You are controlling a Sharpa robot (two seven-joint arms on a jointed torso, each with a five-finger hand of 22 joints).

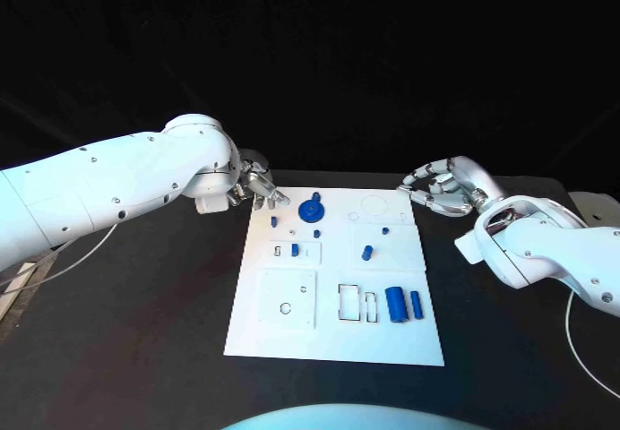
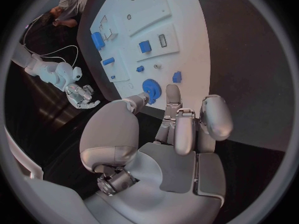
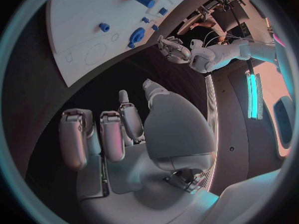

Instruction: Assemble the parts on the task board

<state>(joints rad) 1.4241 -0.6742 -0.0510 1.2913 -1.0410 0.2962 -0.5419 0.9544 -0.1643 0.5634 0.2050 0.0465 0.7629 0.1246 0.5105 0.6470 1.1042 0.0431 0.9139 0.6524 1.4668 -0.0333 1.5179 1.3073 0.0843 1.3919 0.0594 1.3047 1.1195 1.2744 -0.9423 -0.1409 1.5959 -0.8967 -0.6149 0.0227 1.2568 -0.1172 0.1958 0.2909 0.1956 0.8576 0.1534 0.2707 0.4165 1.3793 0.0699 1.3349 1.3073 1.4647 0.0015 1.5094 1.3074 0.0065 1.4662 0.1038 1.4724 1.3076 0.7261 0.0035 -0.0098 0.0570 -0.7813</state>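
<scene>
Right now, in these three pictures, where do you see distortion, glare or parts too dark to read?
Head view: straight lines hold, the task board is bright and clear, the space beyond the table is black. Left wrist view: fisheye bends the board's edges; the left hand is sharp. Right wrist view: same bending; a bright teal strip of light glares beside the right hand.

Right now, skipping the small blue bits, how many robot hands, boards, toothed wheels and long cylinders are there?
Silver many-fingered robot hands: 2 (left, right)
White flat task board: 1
Blue toothed wheel: 1
Long blue cylinders: 3 ()
Total: 7
</scene>
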